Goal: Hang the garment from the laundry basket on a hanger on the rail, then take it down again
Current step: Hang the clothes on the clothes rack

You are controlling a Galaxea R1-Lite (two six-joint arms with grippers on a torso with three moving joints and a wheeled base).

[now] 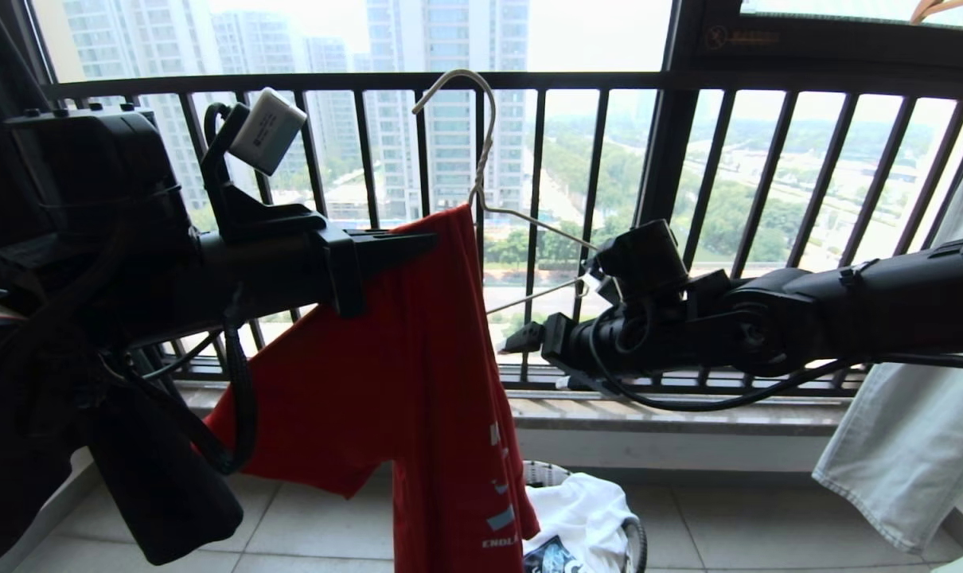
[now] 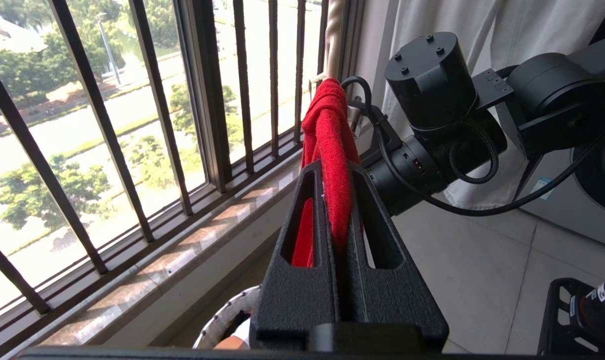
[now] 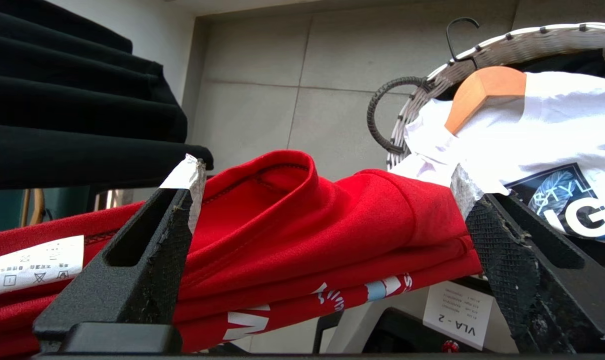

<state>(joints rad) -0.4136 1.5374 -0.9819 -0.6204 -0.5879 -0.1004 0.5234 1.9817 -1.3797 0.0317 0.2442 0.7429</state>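
Note:
The red garment (image 1: 418, 374) hangs in front of the balcony bars, bunched at the top where my left gripper (image 1: 418, 239) is shut on it. In the left wrist view red cloth (image 2: 327, 125) is pinched between the closed fingers of the left gripper (image 2: 335, 170). The cream hanger (image 1: 491, 111) stands up out of the garment's top, one wire arm sticking out right; its neck (image 2: 334, 35) shows beyond the cloth. My right gripper (image 1: 529, 350) is open just right of the garment. Its view shows the right gripper (image 3: 327, 180) wide apart around folded red cloth (image 3: 307, 225), touching nothing. The laundry basket (image 1: 633, 541) sits on the floor below. The rail is out of view.
The dark railing of vertical bars (image 1: 537, 159) and a stone sill (image 1: 672, 414) run close behind. A pale garment (image 1: 911, 446) hangs at right, black cloth (image 3: 72, 100) at left. The basket (image 3: 482, 55) holds a white printed T-shirt (image 3: 547, 115) on a wooden hanger (image 3: 482, 90).

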